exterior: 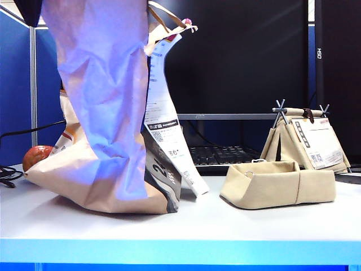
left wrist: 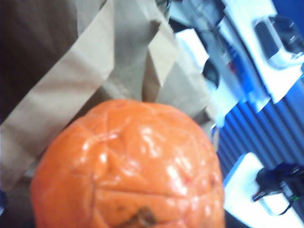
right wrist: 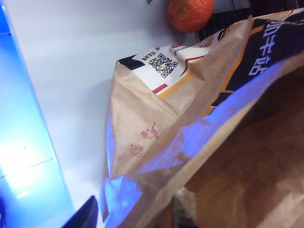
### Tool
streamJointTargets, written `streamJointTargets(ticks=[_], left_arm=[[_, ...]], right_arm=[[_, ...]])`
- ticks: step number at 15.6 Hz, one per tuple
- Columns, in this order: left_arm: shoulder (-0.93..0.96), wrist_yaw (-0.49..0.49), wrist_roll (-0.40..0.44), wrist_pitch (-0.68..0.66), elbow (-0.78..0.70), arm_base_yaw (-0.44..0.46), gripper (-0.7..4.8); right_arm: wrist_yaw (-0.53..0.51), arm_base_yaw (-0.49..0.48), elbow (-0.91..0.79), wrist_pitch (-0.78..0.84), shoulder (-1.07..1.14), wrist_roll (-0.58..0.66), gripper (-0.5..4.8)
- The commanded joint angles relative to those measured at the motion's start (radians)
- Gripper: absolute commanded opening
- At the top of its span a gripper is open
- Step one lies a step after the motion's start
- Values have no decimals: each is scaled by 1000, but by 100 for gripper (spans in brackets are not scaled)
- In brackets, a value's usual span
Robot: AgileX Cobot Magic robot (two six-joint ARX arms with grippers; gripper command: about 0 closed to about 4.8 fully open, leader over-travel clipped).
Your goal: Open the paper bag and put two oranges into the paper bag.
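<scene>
**Robot body, visible parts: little for you to log.**

1. Right tool [right wrist: 133, 214], at the rim of the paper bag [right wrist: 156, 118]: you see two fingers only.
   - The outer finger [right wrist: 84, 214] is matt black-blue, flat-sided and tapers to a blunt tip.
   - The second finger [right wrist: 183, 209] is a dim, dark upright stub, blurred.
   - No screws or markings are legible.
2. Left tool, over the bag's open mouth: you get one dark sliver [left wrist: 2, 205] at the frame edge. Its shape is unreadable.
3. Exterior view, left arm's side: a black, smooth shell [exterior: 28, 10], cut off by the frame. You cannot tell which part it is.
</scene>
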Motion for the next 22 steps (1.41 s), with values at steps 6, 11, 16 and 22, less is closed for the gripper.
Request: streamJointTargets(ticks=[6,11,16,22], left_arm=[[-3,19,-78,130,30,0,479],[-5,-37,-95,195,53,1,479],[-19,-660,-11,134,76,2,479],[145,-690,-2,88,30,131,479]], right_arm=[[-1,1,5,10,-4,4,202],[-1,-6,5,5,-4,5,202],[-1,-13,6,3,-4,5,202],[-1,-13,6,2,-4,5,202]])
